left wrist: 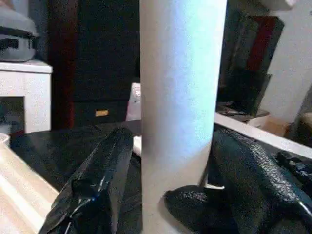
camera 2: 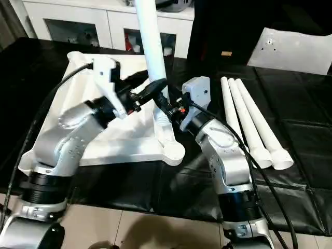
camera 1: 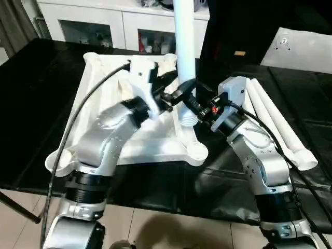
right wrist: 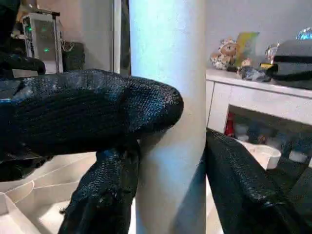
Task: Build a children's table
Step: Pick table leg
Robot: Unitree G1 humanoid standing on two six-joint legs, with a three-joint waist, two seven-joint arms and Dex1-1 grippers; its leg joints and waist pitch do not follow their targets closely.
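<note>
On the left of the black work surface (camera 1: 31, 104) lies the tabletop (camera 1: 93, 104), underside up, ribs and corner sockets exposed. My left gripper (camera 1: 174, 96) reaches in from the left at the upright leg (camera 1: 184, 46); its fingers (left wrist: 97, 180) stand spread on either side of the tube, with a gap visible on one side, so I judge this grip loose or releasing. The leg is held above the near-right region of the tabletop, its ribbed foot (camera 1: 189, 119) clear of any socket. My right gripper (camera 1: 199, 106) pinches the same leg from the right, low down, fingers (right wrist: 117, 112) pressed against the tube. Farther right, three spare legs (camera 1: 280, 127) lie side by side, apart from the tabletop.

Hazard: with the foot not yet seated, the leg may tip once the left fingers clear it, since only one low grip would restrain a tall tube. A skewed push could jam the foot.

No legible writing or brand is visible.
</note>
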